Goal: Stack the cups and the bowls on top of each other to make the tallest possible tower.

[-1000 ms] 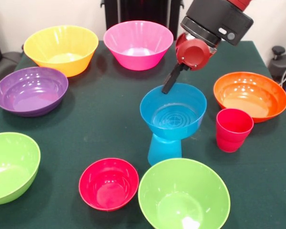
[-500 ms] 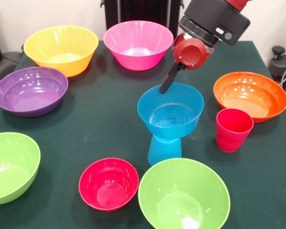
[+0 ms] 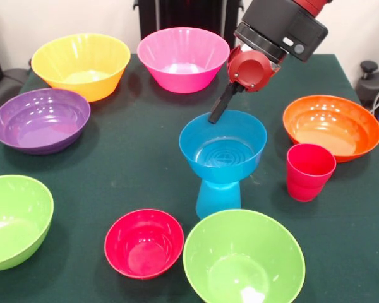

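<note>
A small blue bowl (image 3: 222, 151) sits upright on an upside-down light blue cup (image 3: 218, 197) at the table's middle, forming a short tower. My gripper (image 3: 215, 115) comes down from above and is shut on the far rim of the blue bowl; one dark finger (image 3: 220, 106) shows at the rim. The red-pink cup (image 3: 309, 172) stands upright to the right of the tower. In front of the tower, to the left, lies a small red bowl (image 3: 144, 243).
Large bowls ring the dark green table (image 3: 139, 164): yellow (image 3: 81, 65) and pink (image 3: 183, 59) at the back, purple (image 3: 41, 120) on the left, orange (image 3: 331, 126) on the right, lime green at front left (image 3: 12, 221) and front middle (image 3: 243, 259).
My gripper has shifted a little to the left, and the blue bowl has slid left with it on top of the blue cup. The other pieces have not moved.
</note>
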Motion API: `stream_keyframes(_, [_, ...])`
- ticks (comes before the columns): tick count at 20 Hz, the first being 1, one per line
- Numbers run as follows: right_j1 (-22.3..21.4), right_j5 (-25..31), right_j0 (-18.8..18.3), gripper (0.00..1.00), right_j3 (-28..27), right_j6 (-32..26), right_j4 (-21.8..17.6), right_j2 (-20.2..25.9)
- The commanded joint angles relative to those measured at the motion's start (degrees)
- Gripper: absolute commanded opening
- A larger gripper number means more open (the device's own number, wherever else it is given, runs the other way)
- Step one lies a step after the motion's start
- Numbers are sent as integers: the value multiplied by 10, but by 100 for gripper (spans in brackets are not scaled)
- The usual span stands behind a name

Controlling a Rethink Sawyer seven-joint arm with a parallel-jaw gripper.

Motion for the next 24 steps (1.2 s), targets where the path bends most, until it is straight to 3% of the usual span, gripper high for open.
stream_keyframes(1, [5, -27, -11, 0, 29, 55, -51, 116])
stream_keyframes(11, [26, -24, -1, 0, 18, 74, -44, 100])
stream_keyframes(24, [12, -63, -9, 0, 35, 61, -53, 123])
